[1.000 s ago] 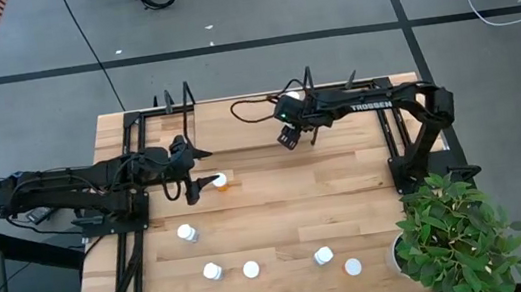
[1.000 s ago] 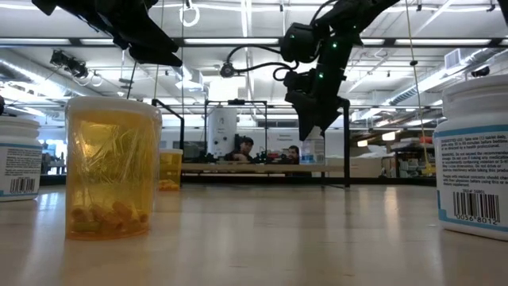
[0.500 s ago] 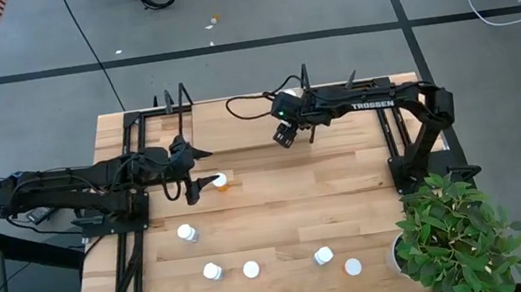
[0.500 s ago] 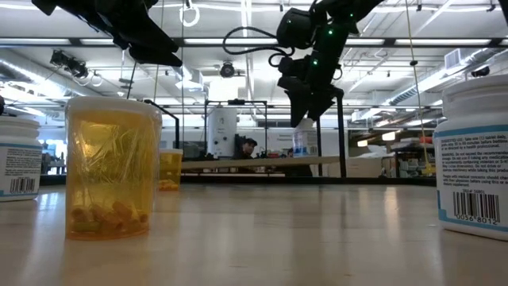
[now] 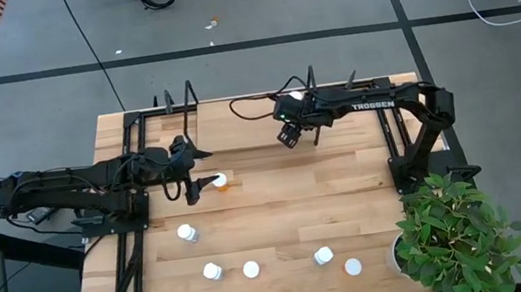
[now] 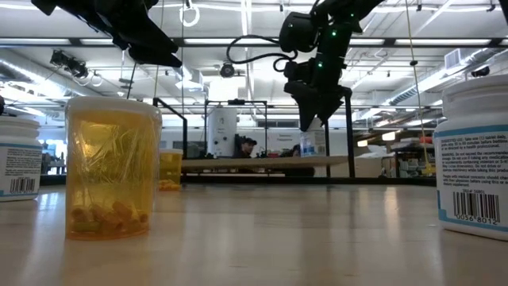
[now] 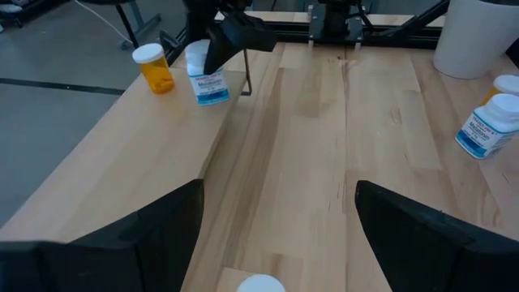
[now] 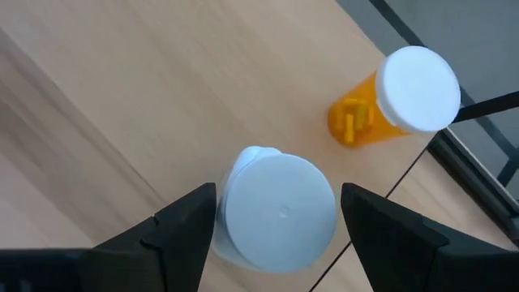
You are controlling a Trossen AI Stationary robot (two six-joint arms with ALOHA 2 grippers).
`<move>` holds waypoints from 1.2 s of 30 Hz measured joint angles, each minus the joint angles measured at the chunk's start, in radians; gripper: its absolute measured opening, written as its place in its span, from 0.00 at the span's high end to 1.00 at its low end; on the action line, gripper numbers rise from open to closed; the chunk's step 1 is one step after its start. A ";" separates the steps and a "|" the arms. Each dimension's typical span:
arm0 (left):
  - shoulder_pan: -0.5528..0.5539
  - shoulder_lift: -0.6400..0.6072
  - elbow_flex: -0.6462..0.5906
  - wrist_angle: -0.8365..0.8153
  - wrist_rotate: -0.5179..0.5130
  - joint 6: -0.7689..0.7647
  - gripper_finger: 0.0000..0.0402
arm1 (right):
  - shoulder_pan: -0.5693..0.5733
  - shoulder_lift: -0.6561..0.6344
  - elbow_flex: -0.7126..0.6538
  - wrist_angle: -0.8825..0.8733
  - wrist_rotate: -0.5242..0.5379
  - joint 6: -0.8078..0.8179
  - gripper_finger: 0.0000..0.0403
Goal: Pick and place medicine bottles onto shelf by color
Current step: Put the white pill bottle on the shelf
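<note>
Our right gripper [image 8: 276, 215] straddles the white bottle [image 8: 280, 212], fingers apart; light, rigid, slick — we'd grip its sides.

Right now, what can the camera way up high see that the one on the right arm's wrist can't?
Only the high view shows both arms, the left gripper over an orange bottle, and a potted plant. Only the right wrist view shows, up close, a white bottle between the right gripper's open fingers and an orange-bodied bottle beside it. Both show light wood.
</note>
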 joint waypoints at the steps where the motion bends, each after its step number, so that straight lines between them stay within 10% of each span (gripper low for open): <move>1: 0.000 0.000 0.000 0.000 0.000 0.000 0.19 | 0.000 -0.001 -0.012 0.010 0.000 0.004 0.32; 36: 0.000 0.000 0.000 -0.013 0.000 -0.001 0.19 | -0.021 -0.003 -0.119 0.239 -0.039 0.065 0.32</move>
